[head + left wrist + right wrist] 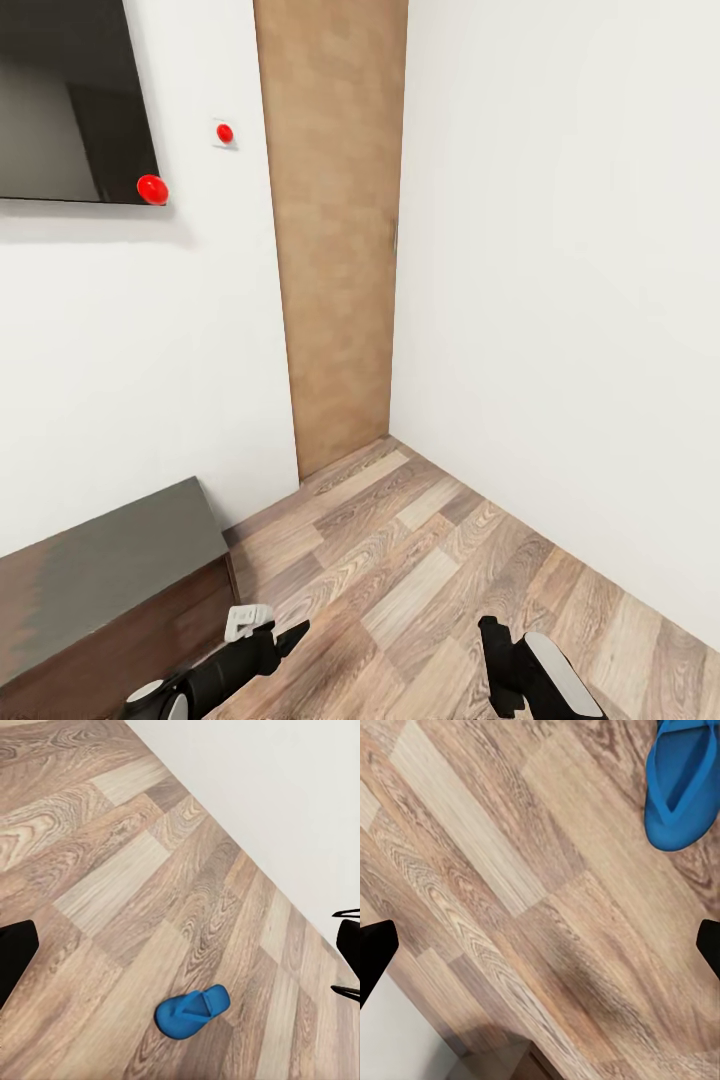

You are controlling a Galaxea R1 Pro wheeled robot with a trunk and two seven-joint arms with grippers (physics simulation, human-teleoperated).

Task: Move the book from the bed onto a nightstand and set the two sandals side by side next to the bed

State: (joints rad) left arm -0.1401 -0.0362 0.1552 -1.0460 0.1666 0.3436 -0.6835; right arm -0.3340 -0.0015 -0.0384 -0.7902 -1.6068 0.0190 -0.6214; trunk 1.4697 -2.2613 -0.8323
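Both arms hang low in front of the robot, over bare plank floor (440,560) in a corner of the room. The left gripper (285,632) points forward with a white piece at its wrist; its dark fingers (15,956) sit wide apart at the two edges of the left wrist view, nothing between them. The right gripper (497,640) is the same: its fingertips (375,952) show at opposite edges of its own view, spread, with only floor in the gap.

Out from the pincers lies a blue sandal. Under the left gripper a sandal (192,1010) lies flat on the planks, strap side up, well clear of the fingers and off their centre line, its long axis running at a slant to the plank grain, not far from the white wall (285,810). The right wrist view catches part of a sandal (684,784) at the frame's edge, strap up, also off to one side of the open fingers. I cannot tell whether these are one sandal or the pair.

The right gripper looks the nearer, since the sandal looms larger in its view, but either arm must shift sideways and drop to straddle it across its narrow width.

Ahead stand a wooden door (335,230), a dark screen (65,100) on the wall and a low dark bench (100,590).
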